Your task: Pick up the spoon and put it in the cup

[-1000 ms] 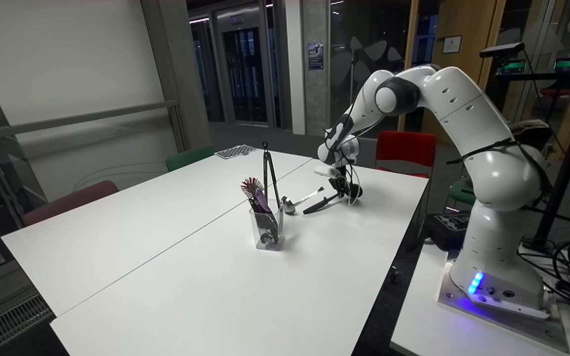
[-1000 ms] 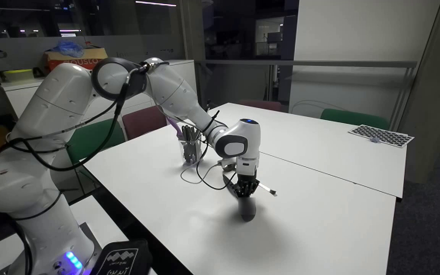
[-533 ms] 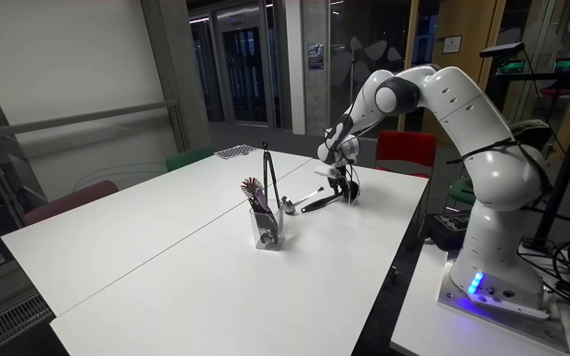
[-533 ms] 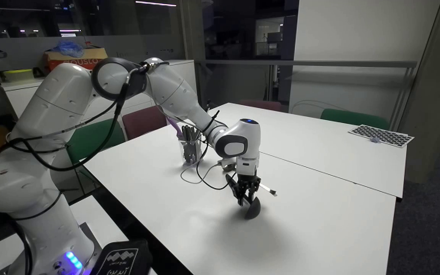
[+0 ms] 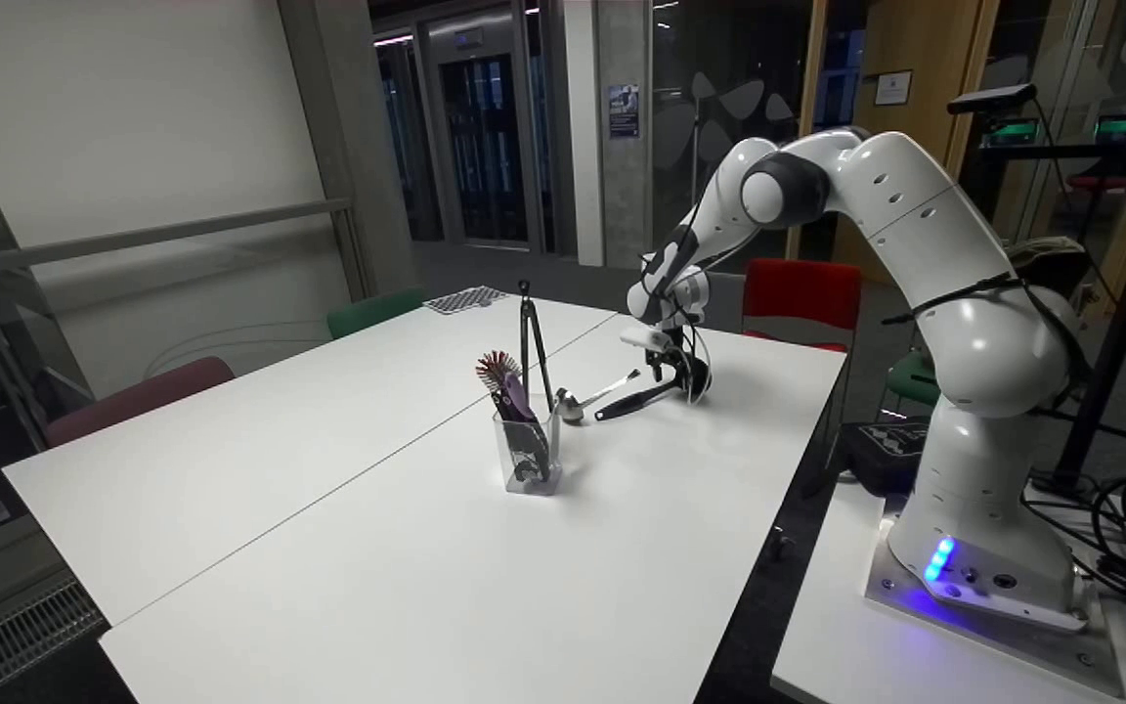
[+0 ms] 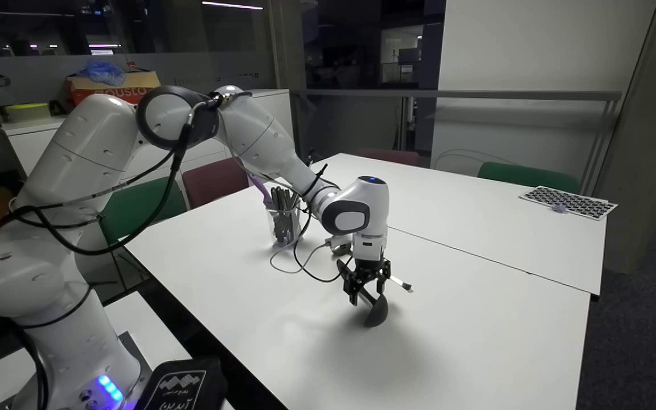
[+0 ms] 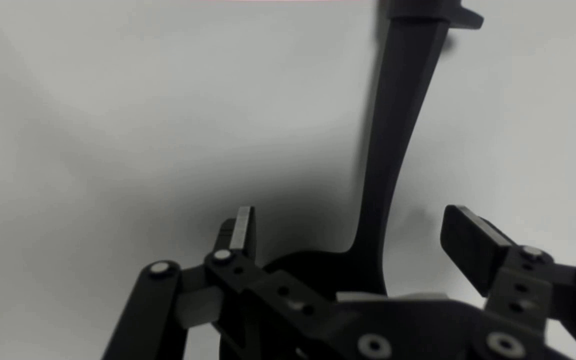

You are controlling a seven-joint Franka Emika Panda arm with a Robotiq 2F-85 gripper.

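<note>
Black ladle handle [image 7: 395, 120] between spread jaws, gap either side.

spoon [image 5: 571, 406]: silver | ladle [image 7: 392, 125]: black | end effector [image 7: 350, 232]: black | table [image 5: 407, 577]: white | board [image 6: 569, 202]: black-white checkered

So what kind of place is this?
Probably a meeting room in an office or university, used for robot testing: there's a big white table, a red chair near it and a robot arm.

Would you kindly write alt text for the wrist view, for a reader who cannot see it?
An open gripper straddles the shaft of a black utensil, jaws clear on both sides. The utensil's wide head is partly hidden behind the gripper; a pale tabletop fills the background.
</note>
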